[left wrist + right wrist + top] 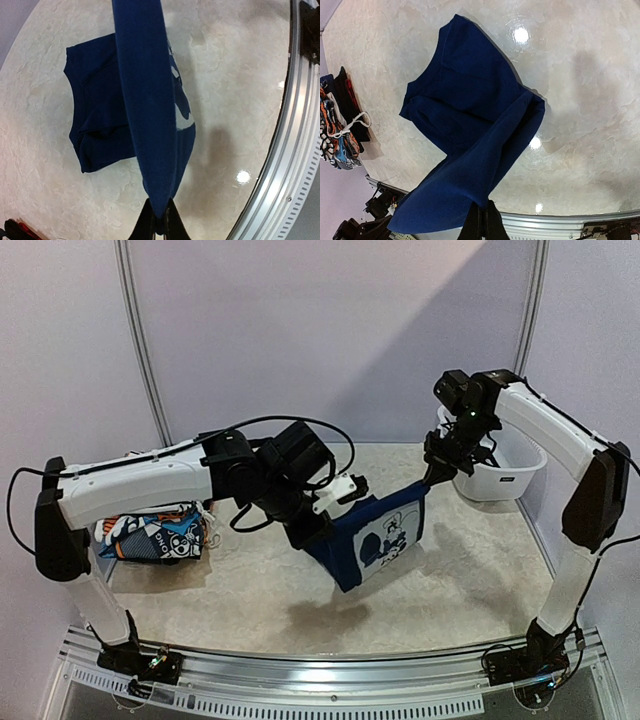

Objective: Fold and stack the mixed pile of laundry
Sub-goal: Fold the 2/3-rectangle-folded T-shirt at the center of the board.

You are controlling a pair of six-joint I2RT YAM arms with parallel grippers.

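Note:
A navy blue garment (375,535) with a white print hangs stretched between my two grippers above the table middle. My left gripper (322,532) is shut on its left upper corner; the cloth (145,100) hangs down from the pinched fingers (145,222). My right gripper (438,476) is shut on its right upper corner; the cloth (470,140) hangs below the fingers (492,225). The lower part of the garment droops toward the table. A folded pile with cartoon print and orange bits (155,535) lies at the left edge, also in the right wrist view (340,125).
A white plastic tub (500,465) stands at the back right. The marbled table top (260,590) has a metal rail (330,680) along its near edge. Black cables loop over the left arm.

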